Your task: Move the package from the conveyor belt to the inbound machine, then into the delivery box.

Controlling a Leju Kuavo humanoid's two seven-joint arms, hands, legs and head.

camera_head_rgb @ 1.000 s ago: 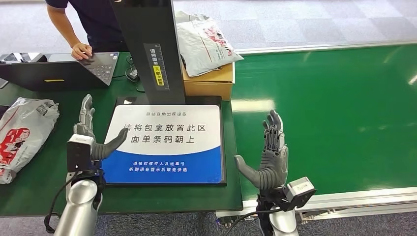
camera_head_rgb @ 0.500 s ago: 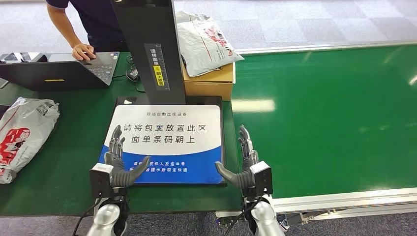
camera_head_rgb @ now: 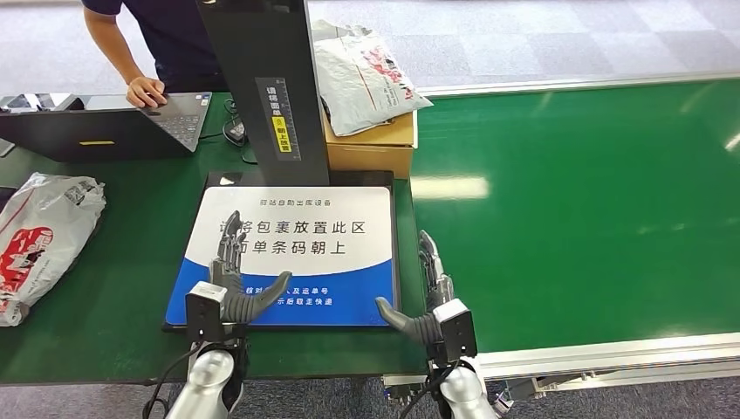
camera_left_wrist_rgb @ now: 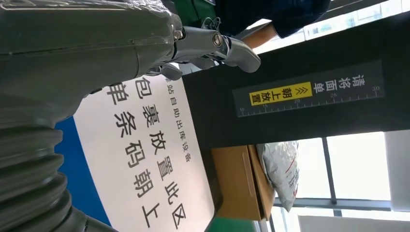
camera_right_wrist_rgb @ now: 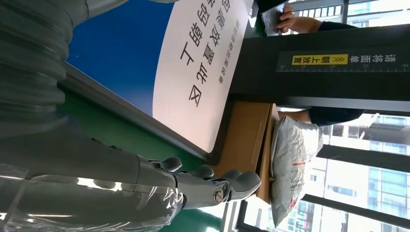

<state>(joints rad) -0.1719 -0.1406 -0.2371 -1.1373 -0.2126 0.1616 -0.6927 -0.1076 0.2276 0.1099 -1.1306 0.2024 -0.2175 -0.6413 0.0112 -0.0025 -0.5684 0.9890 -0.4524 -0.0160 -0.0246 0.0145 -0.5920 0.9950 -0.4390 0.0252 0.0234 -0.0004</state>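
1. Head view: both hands are up with fingers spread, holding nothing. The left hand point(camera_head_rgb: 237, 281) hovers over the near-left part of the inbound machine's sign plate point(camera_head_rgb: 345, 209), the blue and white one with the Chinese text. The right hand point(camera_head_rgb: 425, 301) is at the plate's near-right corner, right by the seam with the green conveyor belt point(camera_head_rgb: 593, 209).
2. Also head view: a grey package point(camera_head_rgb: 362, 74) with red print lies on a cardboard box point(camera_head_rgb: 371, 148) behind the plate, next to the black scanner column point(camera_head_rgb: 262, 78). Another plastic-bag package point(camera_head_rgb: 39, 236) sits at the far left of the green table point(camera_head_rgb: 131, 236). A person point(camera_head_rgb: 153, 39) has a hand on a laptop point(camera_head_rgb: 113, 127).
3. Left wrist view: thumb and fingers point(camera_left_wrist_rgb: 232, 48) are stretched out loose, nothing in them, with the plate, column, box and grey package beyond.
4. Right wrist view: same deal, fingers point(camera_right_wrist_rgb: 227, 186) extended and empty above the table edge, with the box and package past them.
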